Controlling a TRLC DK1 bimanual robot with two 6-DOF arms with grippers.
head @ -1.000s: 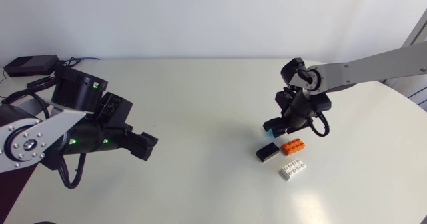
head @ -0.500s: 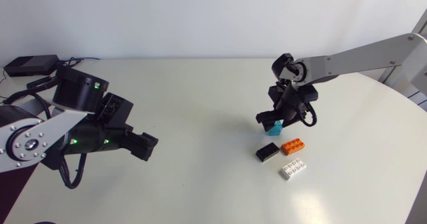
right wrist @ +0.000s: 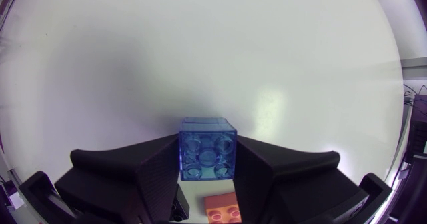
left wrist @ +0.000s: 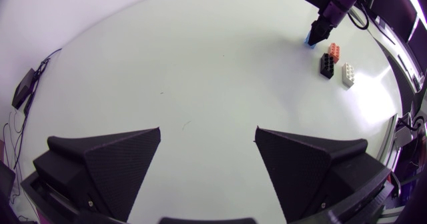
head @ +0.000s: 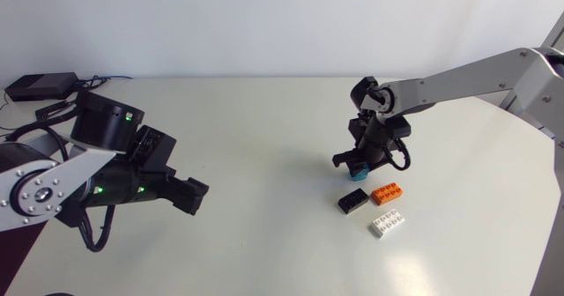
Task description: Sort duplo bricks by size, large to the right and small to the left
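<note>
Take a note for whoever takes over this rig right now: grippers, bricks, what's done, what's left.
Left gripper: jaws open, empty, over the left side of the table.
Right gripper: shut on the small translucent blue square brick, right of the middle.
The black oblong brick, orange oblong brick and white oblong brick lie clustered just beside it, on the right half.
Done: blue brick grasped.
Left: carry it to the left side; no brick lies there yet.

- A robotics lab, by the look of it.
- My left arm (head: 53, 186) and right arm (head: 467, 80) stand at one plain white table (head: 264, 155) with a few bricks (head: 388, 193).
- A black box (head: 40, 86) with cables (head: 110, 77) sits at its edge.
</note>
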